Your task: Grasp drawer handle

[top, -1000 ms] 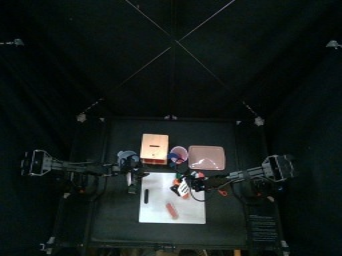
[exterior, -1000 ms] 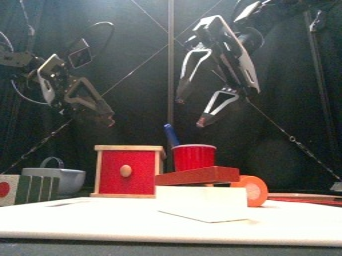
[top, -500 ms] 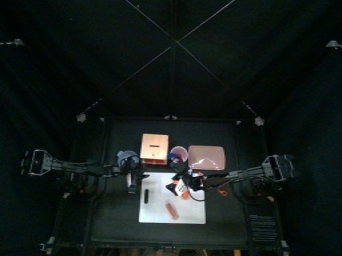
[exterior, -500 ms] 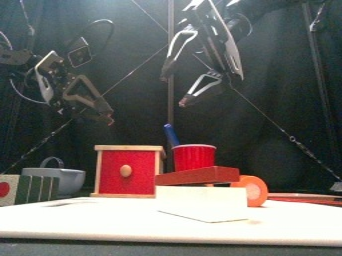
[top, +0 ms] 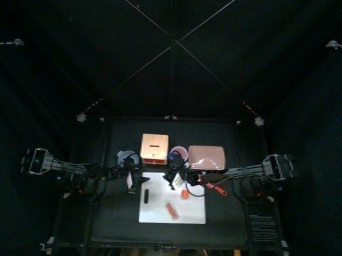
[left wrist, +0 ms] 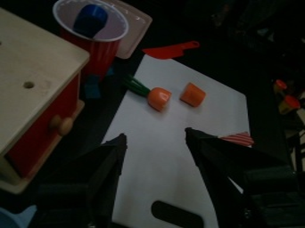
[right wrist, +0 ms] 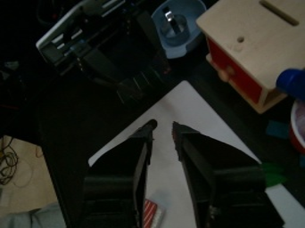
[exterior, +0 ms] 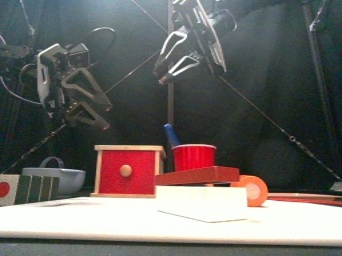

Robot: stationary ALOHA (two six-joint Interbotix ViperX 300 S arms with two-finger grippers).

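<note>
Status: approach phase; handle not yet grasped.

Left gripper (exterior: pixel 83 100) hangs in the air above and to the left of the drawer (exterior: pixel 128 170), clear of it. In the left wrist view its jaws stand spread wide, with nothing between them. That view looks down over the white sheet (left wrist: pixel 179 151) with the drawer box off to one side.

The drawer sits at the left of the table's cluster in the front view, red front panel facing the camera, with a small round wooden knob (exterior: pixel 126 171) at its middle. From above it is the tan box (top: pixel 158 149) just beside the cup. The drawer front looks flush with the box, so judged closed.

Right of it stand a red cup (exterior: pixel 195 156), a red block (exterior: pixel 198 177), and a white block (exterior: pixel 202 203) in the foreground.

Right gripper (exterior: pixel 187 60) is high above the cup, well apart from everything on the table. In the right wrist view its jaws stand close together with a narrow gap, holding nothing.

Done: nothing toward contact, as far as can be seen. Left: bring a gripper down to knob level, line it up, close on the knob.
</note>
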